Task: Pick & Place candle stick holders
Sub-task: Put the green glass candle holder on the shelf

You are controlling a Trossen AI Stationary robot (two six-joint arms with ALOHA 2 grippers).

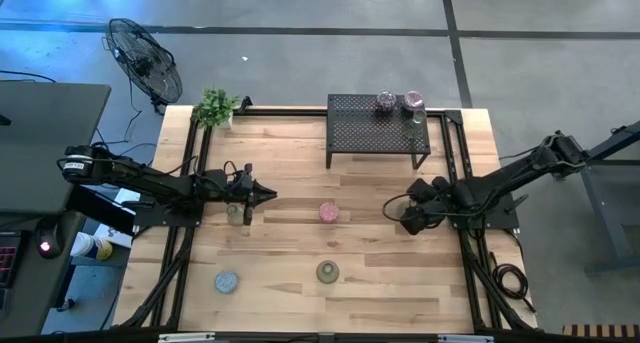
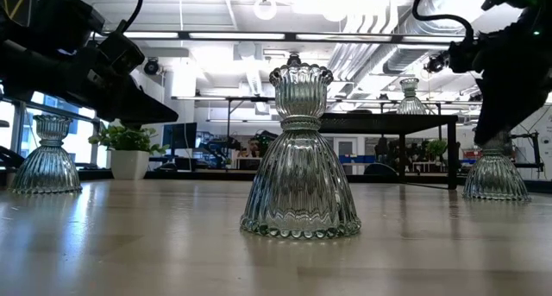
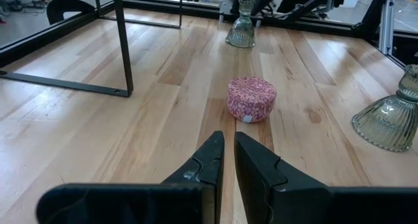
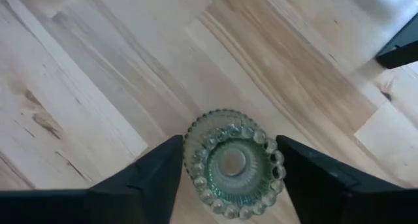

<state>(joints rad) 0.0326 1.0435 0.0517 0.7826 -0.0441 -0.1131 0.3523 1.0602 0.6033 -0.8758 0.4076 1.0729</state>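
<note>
Wooden table (image 1: pixel 290 288), overhead: right gripper (image 1: pixel 408 215) sits directly over a clear ribbed candle holder (image 4: pixel 232 164). Its fingers (image 4: pixel 149 173) straddle the holder's rim on both sides with gaps showing, so spread, not clamped. Holder stands upright on the table's right side. Left gripper (image 1: pixel 262 193), jaws pressed together and empty, points at the pink holder (image 1: pixel 328 212) mid-table. Olive holder (image 1: pixel 327 272) and blue holder (image 1: pixel 227 281) sit nearer the front edge; three more holders (image 1: pixel 400 103) sit on the black mesh rack (image 1: pixel 375 133).

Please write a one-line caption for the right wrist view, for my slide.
Right gripper open, its fingers on either side of a ribbed clear-green glass candle holder on the wooden table.
</note>
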